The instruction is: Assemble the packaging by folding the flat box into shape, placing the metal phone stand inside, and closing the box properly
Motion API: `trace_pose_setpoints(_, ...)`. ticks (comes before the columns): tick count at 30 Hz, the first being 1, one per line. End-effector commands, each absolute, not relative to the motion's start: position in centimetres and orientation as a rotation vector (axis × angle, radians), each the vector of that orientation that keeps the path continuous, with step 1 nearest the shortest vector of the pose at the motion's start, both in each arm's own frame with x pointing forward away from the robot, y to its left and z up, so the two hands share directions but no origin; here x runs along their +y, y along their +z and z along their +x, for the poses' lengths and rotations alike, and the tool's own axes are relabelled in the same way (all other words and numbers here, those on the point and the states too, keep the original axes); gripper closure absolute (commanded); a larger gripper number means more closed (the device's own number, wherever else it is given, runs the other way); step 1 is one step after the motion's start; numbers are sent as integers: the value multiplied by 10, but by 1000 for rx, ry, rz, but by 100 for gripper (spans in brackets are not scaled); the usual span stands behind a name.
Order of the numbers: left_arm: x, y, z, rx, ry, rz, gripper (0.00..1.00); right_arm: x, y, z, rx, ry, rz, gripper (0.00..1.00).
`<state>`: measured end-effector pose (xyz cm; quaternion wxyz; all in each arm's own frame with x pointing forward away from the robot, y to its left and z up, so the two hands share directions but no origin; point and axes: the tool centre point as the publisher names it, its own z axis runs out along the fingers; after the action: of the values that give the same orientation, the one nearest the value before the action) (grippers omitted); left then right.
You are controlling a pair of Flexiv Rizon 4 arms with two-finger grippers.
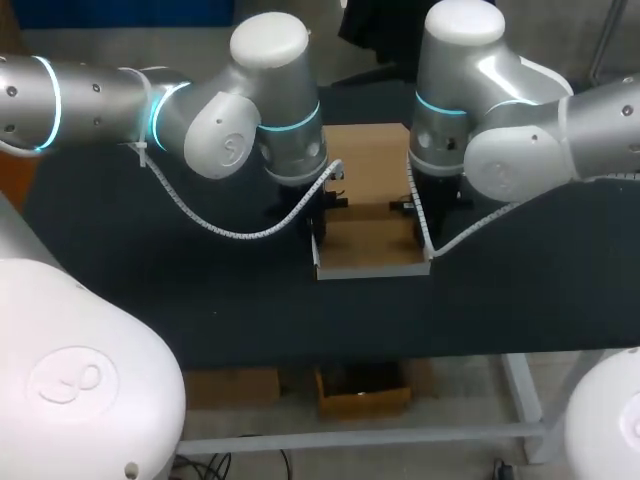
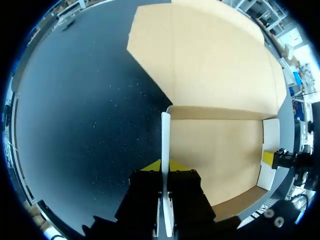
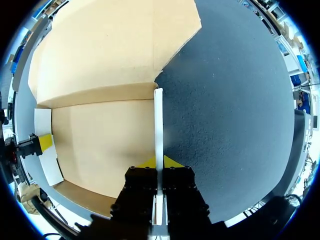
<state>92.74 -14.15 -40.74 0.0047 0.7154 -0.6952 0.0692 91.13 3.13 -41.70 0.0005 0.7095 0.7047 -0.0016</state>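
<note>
Holding the cardboard box (image 1: 370, 245) on the tabletop (image 1: 150, 290), my left jaws clamped on its upright left wall (image 2: 165, 150) and right jaws on its right wall (image 3: 158, 130), I judge folding half-done: lid flap (image 1: 365, 160) lies flat, phone stand unseen, closing left.

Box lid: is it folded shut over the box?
No, the lid lies flat on the table behind the open box, whose bare floor shows.

One cardboard box (image 1: 368, 245). Two robot arms: left arm (image 1: 250, 110), right arm (image 1: 480, 100). Two sets of jaws. One bench (image 1: 150, 285).
</note>
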Motion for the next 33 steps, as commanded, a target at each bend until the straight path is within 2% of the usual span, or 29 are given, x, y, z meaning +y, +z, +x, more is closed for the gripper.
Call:
trace_pose_setpoints(1, -142, -412, 930, -2221, 107, 2302, 100, 31, -417, 912, 2214, -15, 2229, 100)
trace_pose_setpoints(14, -139, -412, 927, -2251, 40, 2350, 100, 31, -417, 912, 2214, -15, 2229, 100)
trace_pose_setpoints(15, -138, -412, 927, -2255, 37, 2353, 100, 31, -417, 912, 2214, -15, 2229, 98)
trace_pose_setpoints(16, -138, -412, 927, -2258, 33, 2355, 100, 31, -417, 912, 2214, -15, 2229, 95)
trace_pose_setpoints(19, -137, -410, 926, -2267, 23, 2367, 100, 32, -411, 911, 2254, 51, 2198, 71)
trace_pose_setpoints(26, -133, -407, 925, -2283, 21, 2369, 100, 28, -392, 903, 2381, 279, 2102, 47)
trace_pose_setpoints(27, -133, -406, 924, -2286, 21, 2368, 100, 26, -390, 902, 2395, 310, 2088, 33)
trace_pose_setpoints(29, -132, -406, 924, -2291, 22, 2366, 100, 23, -386, 900, 2436, 385, 2050, 21)
trace_pose_setpoints(30, -132, -406, 924, -2294, 23, 2364, 100, 19, -383, 899, 2447, 412, 2034, 9)
trace_pose_setpoints(31, -132, -406, 924, -2297, 23, 2362, 100, 17, -381, 899, 2468, 448, 2011, 2)
trace_pose_setpoints(33, -131, -405, 923, -2303, 23, 2357, 100, 11, -376, 897, 2511, 535, 1966, 0)
